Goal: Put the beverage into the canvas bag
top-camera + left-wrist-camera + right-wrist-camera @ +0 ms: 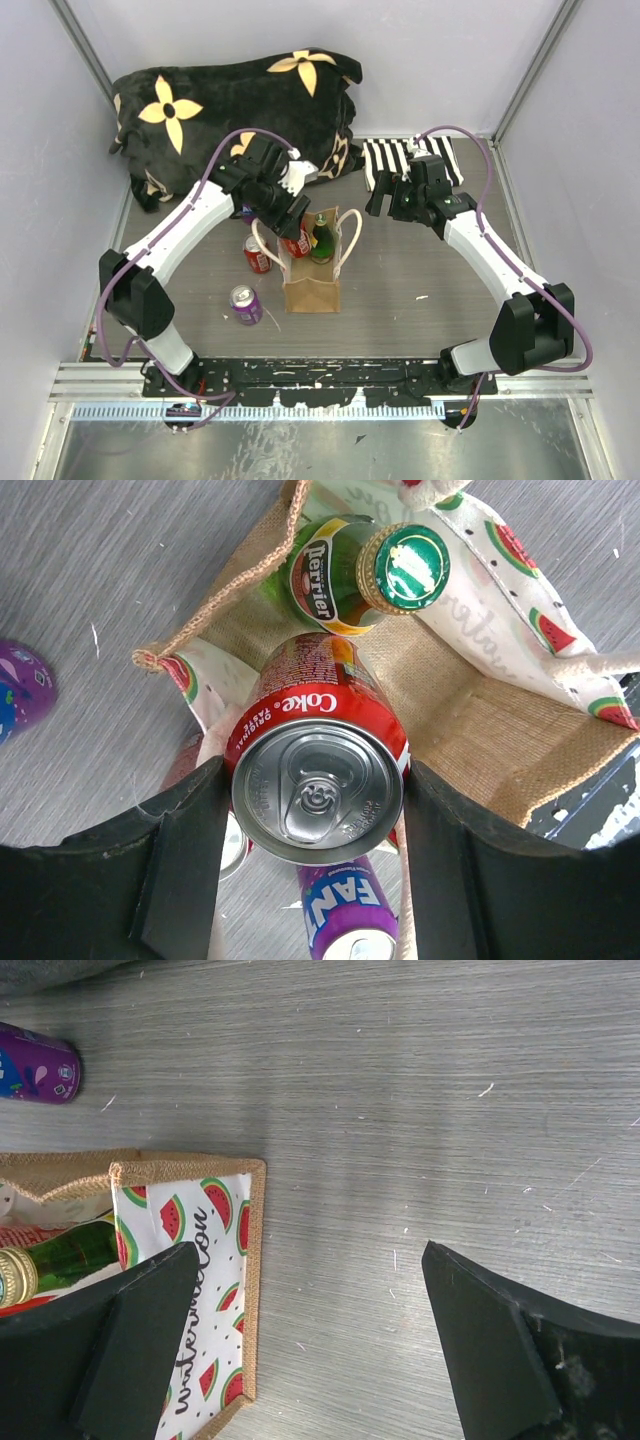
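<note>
Left wrist view: Fanta can [345, 925] is clipped by the bottom edge and overlapped by the Coke can [318, 770]. A purple object [22, 690] is cut by the left edge, unidentifiable. Right wrist view: green bottle [70, 1250] is cut by the left edge and partly covered by the bag's side.

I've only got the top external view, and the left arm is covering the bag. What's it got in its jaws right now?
Observer: The left wrist view shows a red Coke can gripped between the jaws of the left gripper, top end toward the camera.
Operator: Is it lined up with the bag?
Observer: Yes. The can's far end points into the open mouth of the canvas bag, beside a green Perrier bottle.
Operator: And the right arm?
Observer: On the right wrist view, the right gripper has its jaws wide with nothing between them, over the table at the bag's edge.
</note>
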You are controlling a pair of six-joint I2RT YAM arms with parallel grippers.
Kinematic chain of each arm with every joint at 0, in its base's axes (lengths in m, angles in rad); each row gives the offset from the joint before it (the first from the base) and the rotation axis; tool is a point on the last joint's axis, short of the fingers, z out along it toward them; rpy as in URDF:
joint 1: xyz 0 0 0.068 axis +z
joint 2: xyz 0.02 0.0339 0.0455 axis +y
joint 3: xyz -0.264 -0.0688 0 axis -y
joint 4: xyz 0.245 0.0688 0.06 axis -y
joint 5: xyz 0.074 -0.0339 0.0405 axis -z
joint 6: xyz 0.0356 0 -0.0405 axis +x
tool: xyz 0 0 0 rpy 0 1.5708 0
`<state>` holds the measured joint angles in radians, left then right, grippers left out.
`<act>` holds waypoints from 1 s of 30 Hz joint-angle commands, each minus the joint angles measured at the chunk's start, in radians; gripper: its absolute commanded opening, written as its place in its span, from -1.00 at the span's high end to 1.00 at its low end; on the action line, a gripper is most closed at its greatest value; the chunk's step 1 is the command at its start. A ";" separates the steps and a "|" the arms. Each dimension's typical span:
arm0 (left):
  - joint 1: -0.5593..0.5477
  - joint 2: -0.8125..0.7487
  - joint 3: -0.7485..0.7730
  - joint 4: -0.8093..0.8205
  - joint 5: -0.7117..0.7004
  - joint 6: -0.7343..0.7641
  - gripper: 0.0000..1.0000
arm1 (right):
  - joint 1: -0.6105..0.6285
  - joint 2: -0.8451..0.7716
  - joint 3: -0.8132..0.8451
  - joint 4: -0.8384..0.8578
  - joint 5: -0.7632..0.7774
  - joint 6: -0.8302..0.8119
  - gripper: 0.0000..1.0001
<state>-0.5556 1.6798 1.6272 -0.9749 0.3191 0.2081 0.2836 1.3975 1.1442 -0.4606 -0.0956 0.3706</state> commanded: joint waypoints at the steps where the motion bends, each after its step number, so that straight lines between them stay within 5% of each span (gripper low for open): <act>1: -0.020 -0.021 -0.026 0.101 -0.016 -0.013 1.00 | -0.006 -0.035 0.013 0.051 0.002 0.007 -1.00; 30: -0.062 0.035 -0.243 0.416 -0.185 -0.158 1.00 | -0.007 -0.022 0.034 0.035 -0.007 -0.002 -1.00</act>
<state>-0.6113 1.7149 1.4006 -0.6891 0.1467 0.0795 0.2794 1.3975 1.1446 -0.4564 -0.0967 0.3698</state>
